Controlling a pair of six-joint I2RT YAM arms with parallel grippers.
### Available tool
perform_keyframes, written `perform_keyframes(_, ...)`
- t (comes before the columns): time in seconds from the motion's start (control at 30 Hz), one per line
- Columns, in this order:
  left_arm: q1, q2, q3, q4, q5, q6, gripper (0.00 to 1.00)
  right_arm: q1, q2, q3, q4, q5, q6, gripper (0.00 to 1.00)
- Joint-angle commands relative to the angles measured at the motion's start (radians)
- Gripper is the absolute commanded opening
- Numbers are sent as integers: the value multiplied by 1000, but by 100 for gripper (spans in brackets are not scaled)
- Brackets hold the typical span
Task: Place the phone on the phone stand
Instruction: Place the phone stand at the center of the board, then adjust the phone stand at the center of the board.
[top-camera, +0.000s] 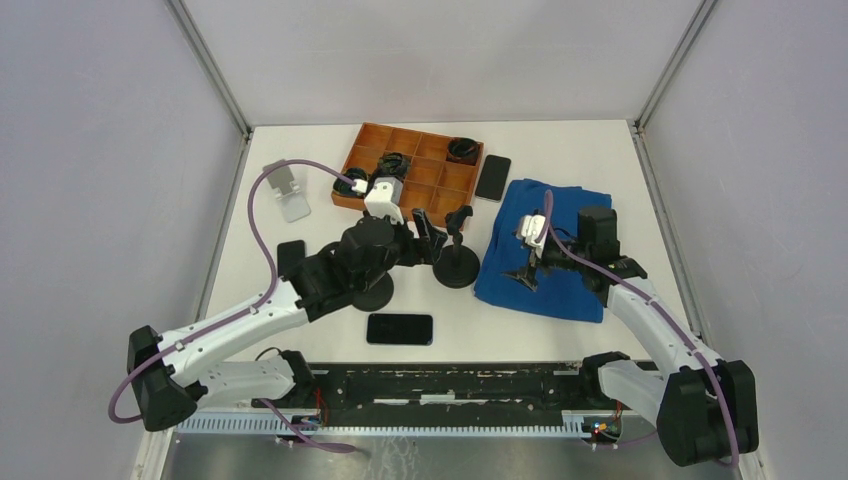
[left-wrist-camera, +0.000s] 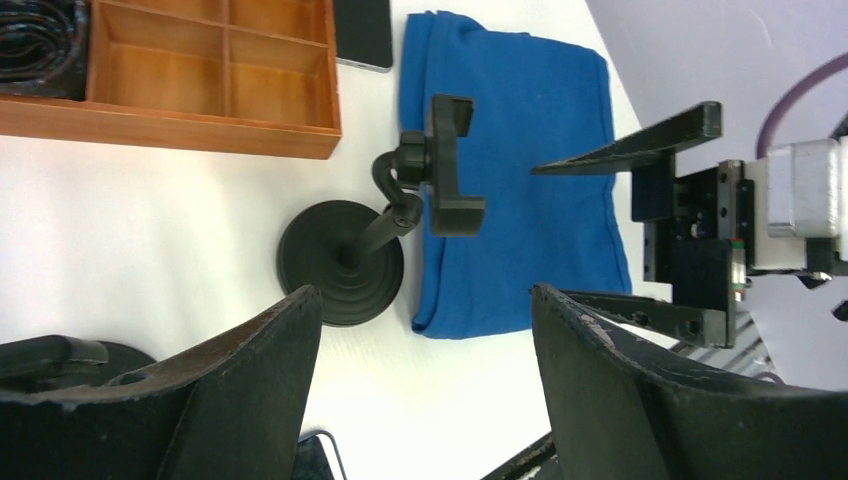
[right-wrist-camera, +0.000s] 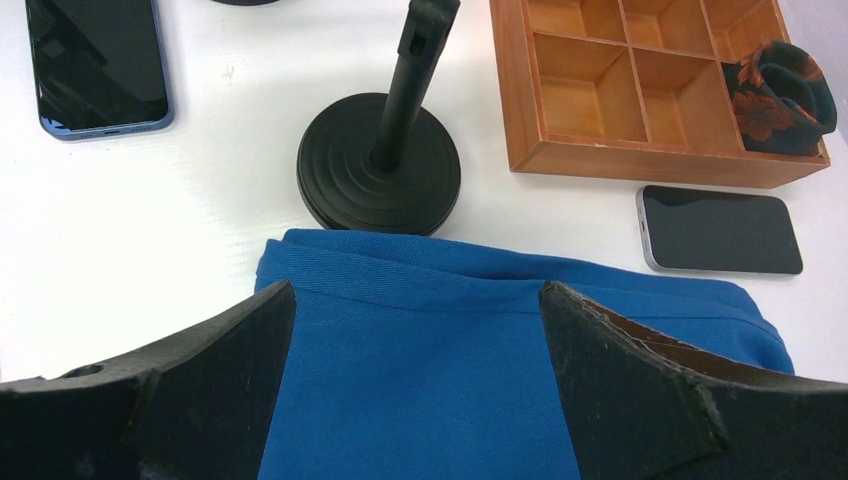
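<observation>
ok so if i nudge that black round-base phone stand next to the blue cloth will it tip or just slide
The phone stand has a wide, flat round base, so a low push probably slides it on the smooth table. Its clamp head sits high on a thin jointed arm, so a push there may tip it or fold the joint.

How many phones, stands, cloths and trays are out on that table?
Phones: 2
Black round-based stands: 2
Silver stand: 1
Blue cloth: 1
Orange tray: 1
Total: 7
Dark piece by the left arm: too hidden to name, not counted.
</observation>
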Motion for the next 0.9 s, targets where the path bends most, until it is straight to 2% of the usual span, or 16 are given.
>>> perform_keyframes(0.0,-2,21,81,-44,-98,-66,82,-10,1,6,-3,-21,-22,98)
perform_keyframes(0.47,-1,114,189,-184,-232,-180,82,-10,19,8,1,9,-21,98)
perform_keyframes(0.63,-2,151,241,-292,-300,-305,81,-10,23,7,4,21,-18,98)
perform_keyframes(0.73,-2,193,292,-358,-294,-335,80,-11,34,11,0,29,-15,98)
perform_keyframes(0.87,-7,238,328,-364,-259,-353,79,-11,42,16,-6,29,-14,98)
